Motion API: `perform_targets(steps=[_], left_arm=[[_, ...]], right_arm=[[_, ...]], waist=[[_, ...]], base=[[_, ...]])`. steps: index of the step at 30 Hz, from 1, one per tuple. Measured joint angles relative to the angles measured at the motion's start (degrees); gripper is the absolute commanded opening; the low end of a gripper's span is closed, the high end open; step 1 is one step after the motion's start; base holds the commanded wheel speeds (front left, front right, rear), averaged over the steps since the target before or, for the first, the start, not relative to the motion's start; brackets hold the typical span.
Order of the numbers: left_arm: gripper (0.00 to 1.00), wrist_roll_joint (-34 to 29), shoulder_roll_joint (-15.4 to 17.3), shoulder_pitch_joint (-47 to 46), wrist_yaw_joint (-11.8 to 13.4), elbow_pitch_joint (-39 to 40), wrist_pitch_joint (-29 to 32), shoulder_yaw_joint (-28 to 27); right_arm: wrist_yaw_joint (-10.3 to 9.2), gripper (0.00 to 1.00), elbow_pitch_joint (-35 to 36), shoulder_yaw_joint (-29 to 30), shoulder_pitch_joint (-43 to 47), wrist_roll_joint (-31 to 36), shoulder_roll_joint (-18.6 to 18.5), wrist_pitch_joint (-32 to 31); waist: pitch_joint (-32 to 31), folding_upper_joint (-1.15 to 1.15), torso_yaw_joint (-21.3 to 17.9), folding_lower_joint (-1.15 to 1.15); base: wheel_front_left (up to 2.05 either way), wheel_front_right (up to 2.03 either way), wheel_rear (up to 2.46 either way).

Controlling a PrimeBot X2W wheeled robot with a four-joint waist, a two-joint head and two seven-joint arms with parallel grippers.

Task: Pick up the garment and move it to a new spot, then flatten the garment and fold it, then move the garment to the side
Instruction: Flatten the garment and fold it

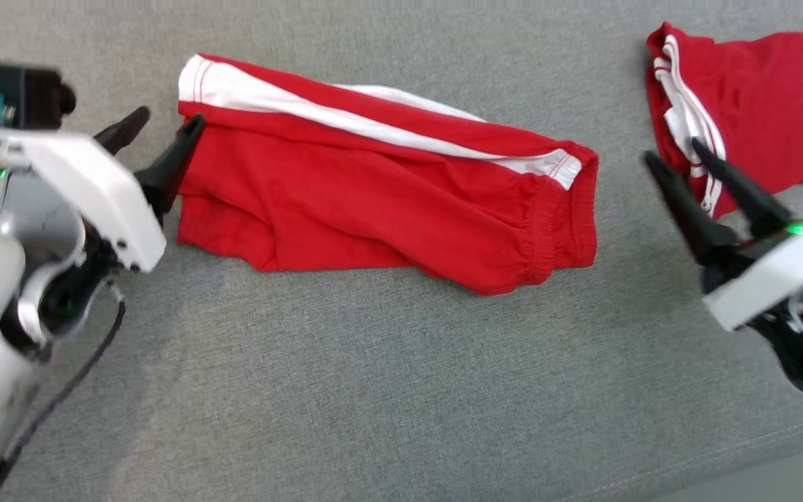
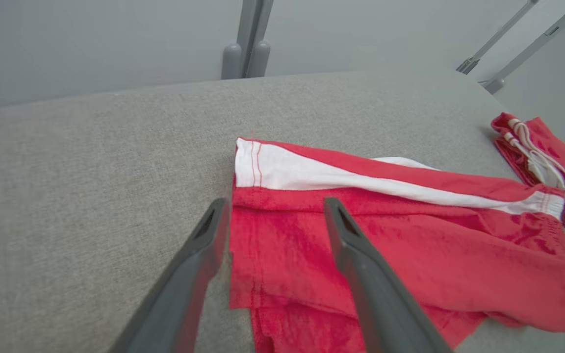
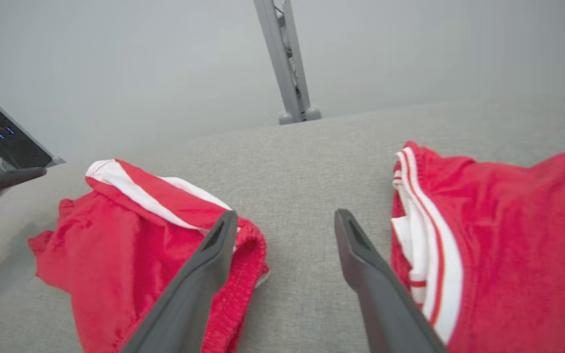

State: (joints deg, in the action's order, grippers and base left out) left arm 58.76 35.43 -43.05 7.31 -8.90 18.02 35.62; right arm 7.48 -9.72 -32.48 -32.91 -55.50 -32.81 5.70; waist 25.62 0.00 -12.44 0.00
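The left gripper (image 1: 171,117) stands wide open and empty, straddling the hem at the 9 o'clock end of the red shorts (image 1: 387,202). The right gripper (image 1: 672,150), also wide and empty, hangs at 3 o'clock, between the shorts and a second red garment (image 1: 757,104). Bare grey cloth surface (image 1: 373,390) spreads toward 6 o'clock, and its edge shows at 5 o'clock.

No word, label, brand or number can be read anywhere (the red shorts (image 1: 387,209) bear plain white stripes (image 1: 290,106), and tiny blue lights (image 3: 4,131) on a dark panel (image 3: 17,147) are too blurred to read).
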Motion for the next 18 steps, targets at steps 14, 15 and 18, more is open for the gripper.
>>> perform_targets(steps=[14, 15, 18], left_arm=[[1.0, -8.6, -8.6, 14.5, 8.9, -3.0, -26.7, -0.9], [1.0, -8.6, -9.2, 13.9, 8.3, -5.3, -26.0, -0.1], [1.0, -7.4, -11.5, 11.0, 6.8, -11.2, -24.3, 0.5]], right_arm=[[0.03, 1.0, 9.3, 35.5, 21.2, 44.3, 18.9, 9.3], [0.02, 1.0, 10.5, 36.2, 22.0, 45.6, 21.0, 9.3], [0.01, 1.0, 10.8, 35.5, 24.8, 48.2, 24.5, 9.3]], waist=[[-5.2, 0.0, 0.7, 0.0], [-5.1, 0.0, 0.6, 0.0], [-5.1, 0.0, 0.3, 0.0]], base=[[0.0, 0.0, 0.0], [0.0, 0.0, 0.0], [0.0, 0.0, 0.0]])
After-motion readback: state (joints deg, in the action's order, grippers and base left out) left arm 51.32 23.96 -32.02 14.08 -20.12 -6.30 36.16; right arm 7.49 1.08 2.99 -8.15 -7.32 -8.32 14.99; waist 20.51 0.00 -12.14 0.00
